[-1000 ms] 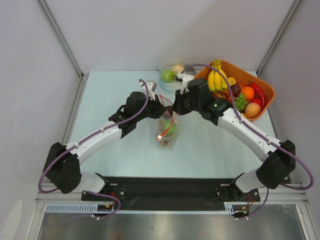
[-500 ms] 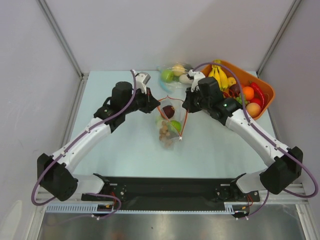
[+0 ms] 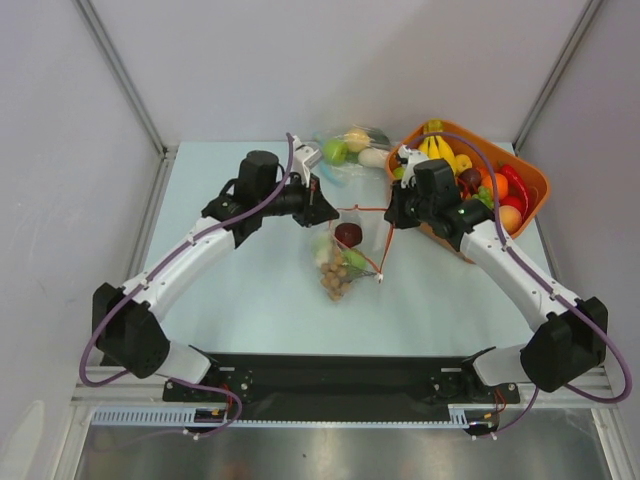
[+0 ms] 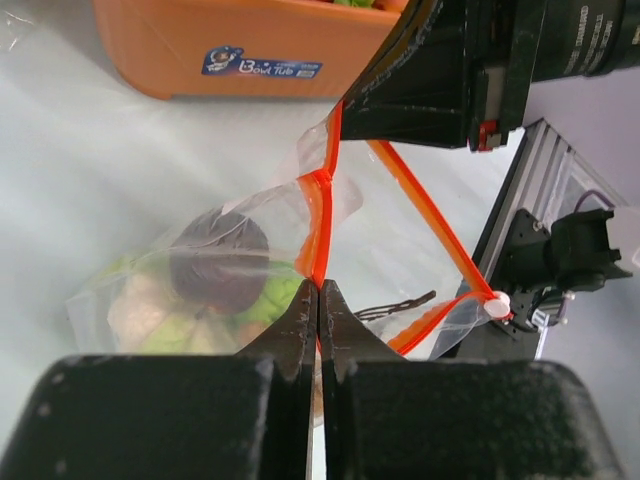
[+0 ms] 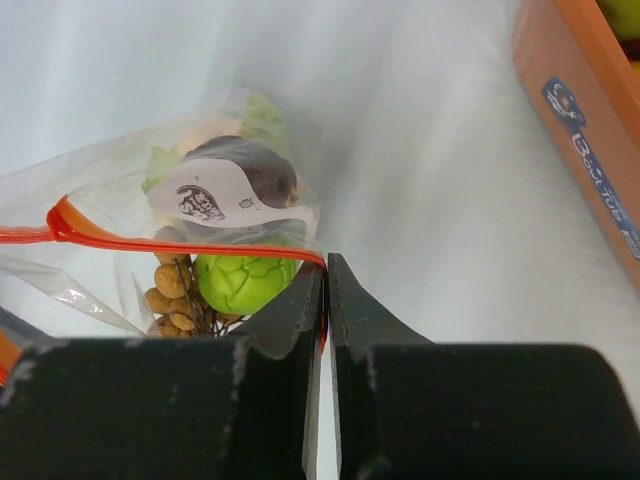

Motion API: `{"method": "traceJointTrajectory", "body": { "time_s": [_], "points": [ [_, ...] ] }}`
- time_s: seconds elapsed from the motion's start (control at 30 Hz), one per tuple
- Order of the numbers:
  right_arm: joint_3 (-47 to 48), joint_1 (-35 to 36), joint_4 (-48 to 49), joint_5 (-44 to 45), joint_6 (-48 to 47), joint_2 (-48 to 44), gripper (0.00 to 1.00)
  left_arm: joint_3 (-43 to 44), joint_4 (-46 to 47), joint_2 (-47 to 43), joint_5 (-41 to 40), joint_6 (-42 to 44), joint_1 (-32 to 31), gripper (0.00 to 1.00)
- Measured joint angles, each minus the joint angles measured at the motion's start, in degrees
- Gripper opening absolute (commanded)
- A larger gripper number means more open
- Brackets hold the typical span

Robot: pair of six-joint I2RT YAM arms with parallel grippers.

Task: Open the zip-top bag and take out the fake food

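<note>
The left gripper (image 4: 318, 300) is pinched tight on the left side of the bag (image 3: 345, 250) at its orange-red mouth strip. The right gripper (image 5: 325, 278) is clamped on the right side. The bag's mouth is spread open between them at mid-table, with the toy food (image 3: 342, 263) inside, left of the orange bin (image 3: 533, 178).

zip-top bag (image 3: 338, 268) — clear | strip (image 4: 318, 225) orange-red | fake food (image 3: 348, 235) — maroon, green, brown | tub (image 4: 150, 50) orange
</note>
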Motion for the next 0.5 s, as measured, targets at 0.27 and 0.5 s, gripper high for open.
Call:
{"method": "traceJointTrajectory", "body": {
  "time_s": [0.27, 0.5],
  "points": [
    [-0.17, -1.36, -3.32, 2.23, -0.87, -1.99, 0.49, -4.2, 4.63, 0.0, 1.88, 1.62, 0.35, 0.0],
    [3.32, -0.85, -3.65, 1.46, -1.4, -9.79, 0.51, -7.82, 6.8, -1.84, 2.08, 1.57, 0.37, 0.0]
  ]
}}
